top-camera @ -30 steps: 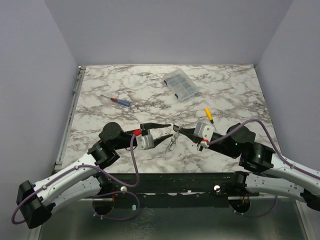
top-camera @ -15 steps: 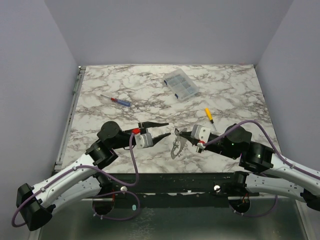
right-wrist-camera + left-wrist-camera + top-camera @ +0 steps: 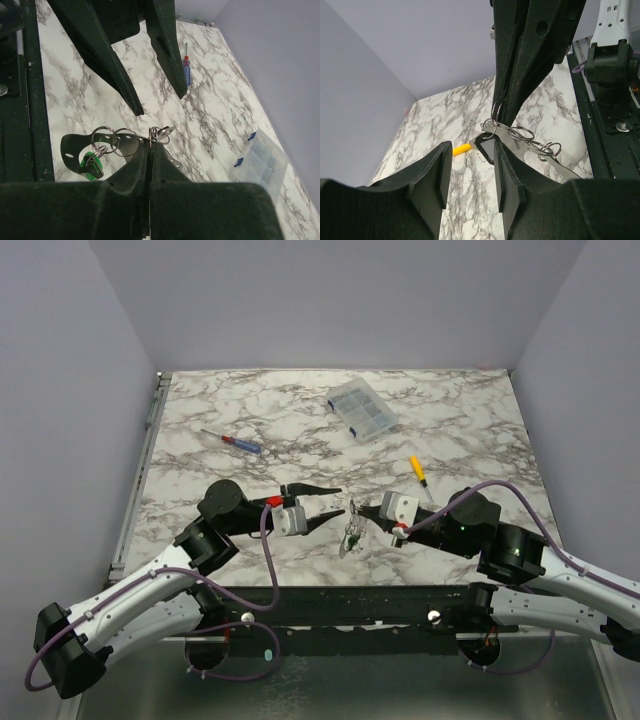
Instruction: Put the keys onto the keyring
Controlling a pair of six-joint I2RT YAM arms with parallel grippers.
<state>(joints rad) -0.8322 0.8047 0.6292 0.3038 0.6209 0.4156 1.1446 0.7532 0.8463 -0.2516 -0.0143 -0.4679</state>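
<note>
My right gripper (image 3: 358,509) is shut on a small split ring (image 3: 152,133) of the key bunch and holds it well above the marble. The bunch (image 3: 350,536) hangs below it: several linked steel rings (image 3: 114,140), a green tag (image 3: 90,165), a dark strap with holes (image 3: 73,146) and a silvery key (image 3: 169,131). My left gripper (image 3: 336,501) is open and empty, level with the bunch. Its tips are just left of the pinched ring (image 3: 494,121). In the left wrist view a black key head (image 3: 487,148) sits off the tip of one of its fingers (image 3: 512,185).
A yellow-handled screwdriver (image 3: 417,470) lies behind my right arm. A red-and-blue screwdriver (image 3: 237,442) lies at the left. A clear parts box (image 3: 362,409) stands at the back. The table's near edge and black rail (image 3: 340,595) run close below both grippers.
My right gripper has drawn the bunch slightly left and toward the near edge. My left gripper stays open and has shifted only a little.
</note>
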